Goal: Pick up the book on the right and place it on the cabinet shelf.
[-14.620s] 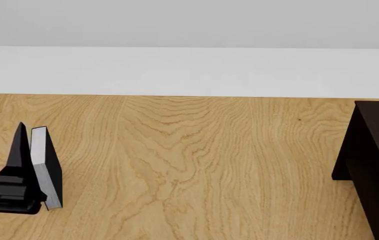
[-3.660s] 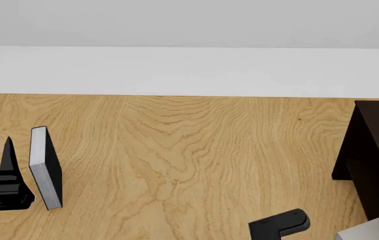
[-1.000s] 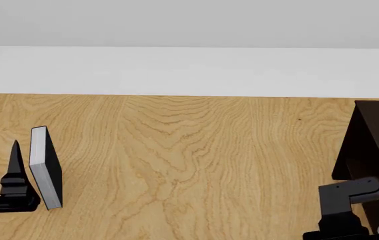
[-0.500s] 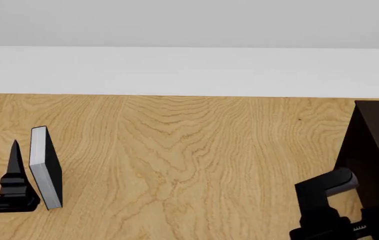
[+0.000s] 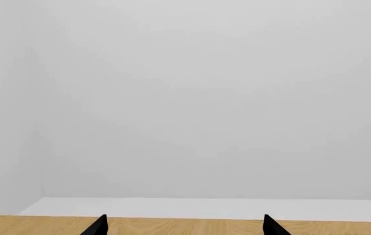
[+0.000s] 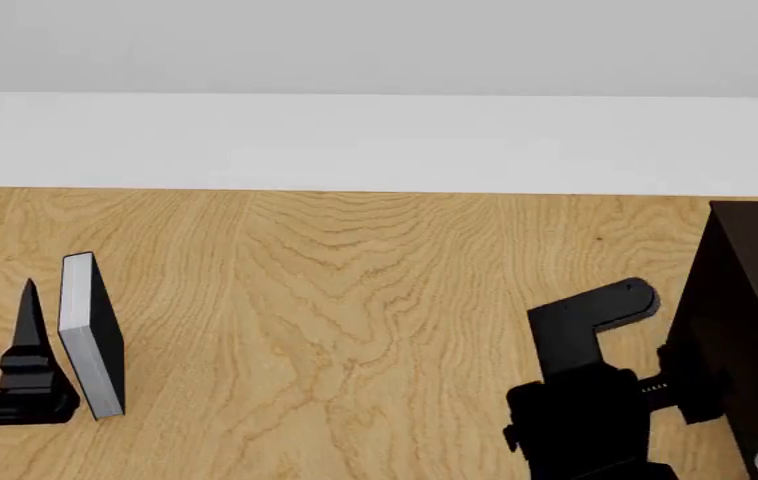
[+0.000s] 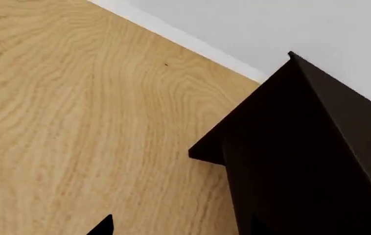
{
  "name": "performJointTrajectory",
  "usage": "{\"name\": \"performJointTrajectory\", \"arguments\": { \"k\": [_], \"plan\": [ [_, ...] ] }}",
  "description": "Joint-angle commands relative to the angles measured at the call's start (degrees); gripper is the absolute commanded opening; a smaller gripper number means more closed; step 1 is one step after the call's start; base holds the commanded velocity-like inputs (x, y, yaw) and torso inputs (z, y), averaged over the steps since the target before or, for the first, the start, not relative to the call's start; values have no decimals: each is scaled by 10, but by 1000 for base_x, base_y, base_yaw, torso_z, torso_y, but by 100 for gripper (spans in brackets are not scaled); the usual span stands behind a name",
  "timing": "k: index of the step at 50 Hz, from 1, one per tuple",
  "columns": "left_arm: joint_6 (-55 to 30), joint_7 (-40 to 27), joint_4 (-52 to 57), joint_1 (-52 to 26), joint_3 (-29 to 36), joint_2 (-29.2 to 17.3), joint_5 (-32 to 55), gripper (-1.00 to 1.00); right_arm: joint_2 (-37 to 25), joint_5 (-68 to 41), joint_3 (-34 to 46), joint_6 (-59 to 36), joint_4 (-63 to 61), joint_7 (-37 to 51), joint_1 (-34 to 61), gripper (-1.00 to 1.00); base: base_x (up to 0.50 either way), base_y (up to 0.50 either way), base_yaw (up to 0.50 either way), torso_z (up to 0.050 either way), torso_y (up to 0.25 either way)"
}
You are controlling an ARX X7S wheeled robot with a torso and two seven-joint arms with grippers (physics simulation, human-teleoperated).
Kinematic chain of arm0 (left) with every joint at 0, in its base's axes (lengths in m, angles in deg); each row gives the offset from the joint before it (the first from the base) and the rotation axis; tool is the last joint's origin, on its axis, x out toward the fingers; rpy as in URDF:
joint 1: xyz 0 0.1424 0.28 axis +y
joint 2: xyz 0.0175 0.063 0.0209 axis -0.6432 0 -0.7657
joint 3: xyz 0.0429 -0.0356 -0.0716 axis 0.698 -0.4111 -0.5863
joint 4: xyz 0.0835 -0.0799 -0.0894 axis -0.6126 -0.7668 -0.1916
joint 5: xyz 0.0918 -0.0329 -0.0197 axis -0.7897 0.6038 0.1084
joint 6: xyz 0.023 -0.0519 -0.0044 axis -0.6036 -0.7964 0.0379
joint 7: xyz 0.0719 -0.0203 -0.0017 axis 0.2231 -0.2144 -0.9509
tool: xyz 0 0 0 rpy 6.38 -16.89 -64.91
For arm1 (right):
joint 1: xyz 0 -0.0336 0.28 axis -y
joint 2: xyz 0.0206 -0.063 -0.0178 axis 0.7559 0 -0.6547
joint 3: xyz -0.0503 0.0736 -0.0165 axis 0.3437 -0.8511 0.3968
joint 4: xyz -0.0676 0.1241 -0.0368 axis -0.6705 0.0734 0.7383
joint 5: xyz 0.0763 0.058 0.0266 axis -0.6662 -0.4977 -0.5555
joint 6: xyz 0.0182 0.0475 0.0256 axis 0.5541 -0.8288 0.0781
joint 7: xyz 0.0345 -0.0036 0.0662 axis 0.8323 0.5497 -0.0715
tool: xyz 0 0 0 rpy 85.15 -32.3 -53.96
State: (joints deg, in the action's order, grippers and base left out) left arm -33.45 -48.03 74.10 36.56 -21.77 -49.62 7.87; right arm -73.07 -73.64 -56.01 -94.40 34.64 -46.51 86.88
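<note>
Floor [image 6: 352, 320]: pale oak-look planks with a broad swirling grain, meeting a flat white baseboard [image 6: 379, 140] and a plain white wall.
Book [image 6: 90, 335]: standing upright at the head view's far left, a thick slab with a light-grey face towards us, its right side in dark shadow. Nothing is touching it.
Left gripper [image 6: 26, 345]: matte black, one slim pointed finger rising just beside the book, a narrow gap between them. In its wrist view [image 5: 182, 226] two black tips sit well apart with only floor and wall between, so spread wide and empty.
Right gripper [image 6: 599, 330]: a chunky black angular block, near the cabinet's front edge. In its wrist view just one tip [image 7: 102, 227] clearly shows, so whether it's parted or closed I can't tell.
Cabinet [image 6: 753, 320]: boxy, almost black wood, sharp straight edges, at the far right and well apart from the book.
</note>
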Motion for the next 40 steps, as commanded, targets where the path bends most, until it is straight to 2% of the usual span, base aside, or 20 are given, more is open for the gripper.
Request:
{"name": "performJointTrajectory", "arguments": {
  "k": [1, 17, 28, 40],
  "plan": [
    [7, -3, -7, 0, 8, 2, -13, 100, -31, -14, -19, -27, -226, 15, -61, 100, 0, 0, 0, 0, 0],
    [13, -4, -6, 2, 8, 2, -13, 100, -54, -36, -38, -56, -403, 19, -101, 100, 0, 0, 0, 0, 0],
    [-5, -17, 70, 22, -11, -17, 11, 100, -72, -38, -55, -111, -536, 44, -123, 100, 0, 0, 0, 0, 0],
    [-1, -21, 98, 31, -22, -23, 20, 100, -77, -43, -57, -138, -599, 49, -125, 100, 0, 0, 0, 0, 0]
  ]
}}
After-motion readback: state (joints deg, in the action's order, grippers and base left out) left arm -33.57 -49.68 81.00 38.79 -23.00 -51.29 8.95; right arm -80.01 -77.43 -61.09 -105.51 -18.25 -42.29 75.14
